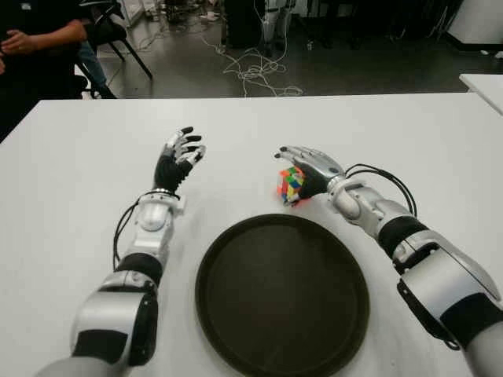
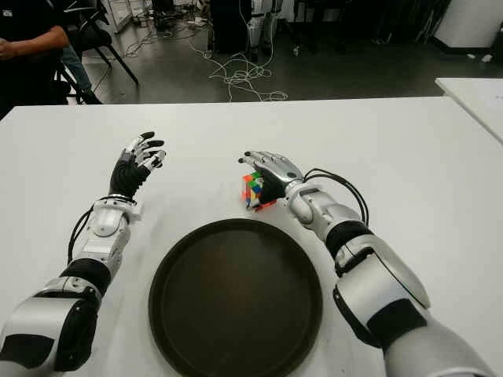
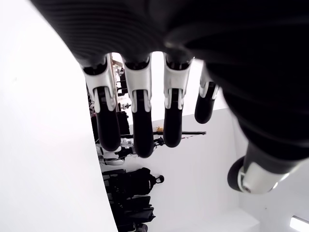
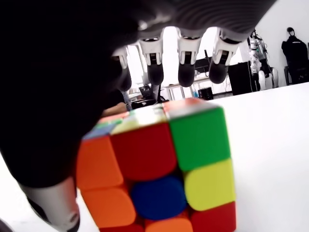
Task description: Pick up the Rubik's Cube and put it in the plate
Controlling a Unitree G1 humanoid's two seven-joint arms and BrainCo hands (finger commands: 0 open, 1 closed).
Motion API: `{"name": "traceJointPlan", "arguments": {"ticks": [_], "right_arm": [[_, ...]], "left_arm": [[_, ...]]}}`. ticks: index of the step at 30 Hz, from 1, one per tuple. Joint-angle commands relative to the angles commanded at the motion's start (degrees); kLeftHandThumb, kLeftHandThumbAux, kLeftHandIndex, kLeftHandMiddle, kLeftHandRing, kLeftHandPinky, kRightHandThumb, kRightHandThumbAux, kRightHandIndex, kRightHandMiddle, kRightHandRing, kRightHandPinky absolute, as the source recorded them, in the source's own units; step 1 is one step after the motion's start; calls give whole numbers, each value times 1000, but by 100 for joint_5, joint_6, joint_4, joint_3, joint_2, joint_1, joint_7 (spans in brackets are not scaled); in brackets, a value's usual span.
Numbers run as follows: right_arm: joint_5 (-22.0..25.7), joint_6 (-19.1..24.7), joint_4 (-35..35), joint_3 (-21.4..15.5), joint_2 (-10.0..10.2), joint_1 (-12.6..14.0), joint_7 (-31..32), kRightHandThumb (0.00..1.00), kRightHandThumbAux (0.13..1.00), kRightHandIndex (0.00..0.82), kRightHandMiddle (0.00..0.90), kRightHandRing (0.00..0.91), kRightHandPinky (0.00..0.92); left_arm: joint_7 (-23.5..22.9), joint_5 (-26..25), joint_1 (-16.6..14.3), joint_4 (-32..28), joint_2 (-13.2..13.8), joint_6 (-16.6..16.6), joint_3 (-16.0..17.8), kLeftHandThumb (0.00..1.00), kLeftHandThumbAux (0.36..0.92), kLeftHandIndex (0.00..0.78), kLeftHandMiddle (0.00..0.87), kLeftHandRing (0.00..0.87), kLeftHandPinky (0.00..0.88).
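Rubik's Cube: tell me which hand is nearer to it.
Right. The right hand is over the Rubik's Cube, fingers extended above it, not visibly closed on it. The left hand is open, well off to the cube's left, above the white table.

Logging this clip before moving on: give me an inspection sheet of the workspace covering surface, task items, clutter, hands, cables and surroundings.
Surface: white table, bare apart from the task items.
Task items: Rubik's Cube on the table just beyond the plate's far rim; dark round plate near the robot, nothing in it.
Clutter: nothing seen.
Hands: right hand arched over the cube with fingers extended, no closed grasp visible; left hand left of the cube, fingers spread, holding nothing.
Cables: black cable loops at the right forearm and left forearm; loose white cables on the floor.
Surroundings: seated person beyond the far left corner; second white table at right.
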Motion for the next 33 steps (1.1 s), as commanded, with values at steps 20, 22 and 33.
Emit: {"name": "traceJointPlan", "arguments": {"ticks": [20, 22, 33], "right_arm": [[-105, 211, 254, 96, 76, 129, -588, 0, 779, 148, 140, 165, 185], [-118, 213, 261, 98, 74, 142, -634, 0, 785, 155, 146, 172, 196], [-220, 222, 328, 234, 136, 235, -561, 0, 777, 145, 139, 147, 140]], "left_arm": [[-70, -55, 18, -62, -20, 55, 22, 119, 615, 167, 247, 272, 307], [-64, -57, 19, -69, -21, 59, 18, 122, 619, 167, 248, 272, 314], [-37, -56, 28, -74, -38, -7, -9, 140, 636, 179, 260, 282, 320]]}}
